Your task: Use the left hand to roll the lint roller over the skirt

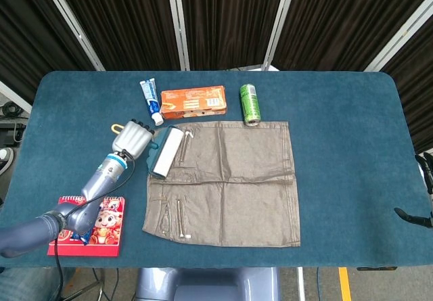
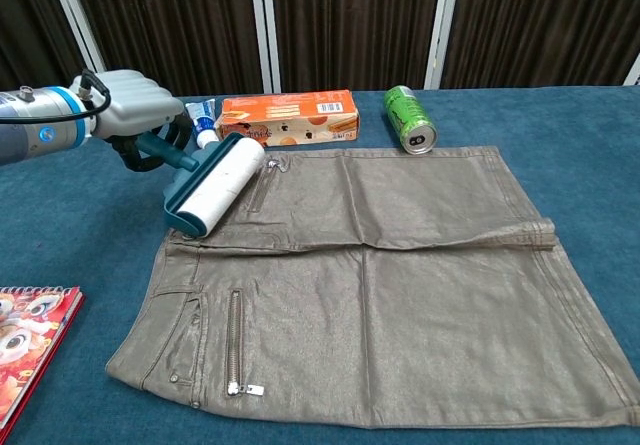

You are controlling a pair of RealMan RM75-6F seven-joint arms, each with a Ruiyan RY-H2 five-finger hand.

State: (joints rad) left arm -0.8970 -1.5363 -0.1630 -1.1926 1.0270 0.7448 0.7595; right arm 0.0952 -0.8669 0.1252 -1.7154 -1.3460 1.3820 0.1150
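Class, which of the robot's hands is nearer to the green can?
Left. The left hand holds the lint roller left of the green can; the right hand sits at the table's far right edge.

- Bright, even light from overhead; shadows are soft and short.
- Both views are sharp, without blur.
- Faint sheen shows on the skirt (image 2: 370,275) right of the robot hand (image 2: 128,105).

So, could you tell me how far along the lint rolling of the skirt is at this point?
Done: the left hand holds the lint roller by its handle. In hand: the roller sits over the waistband edge of the skirt, at its far left corner. Left: rolling across nearly the whole skirt. The right hand waits at the table's right edge.
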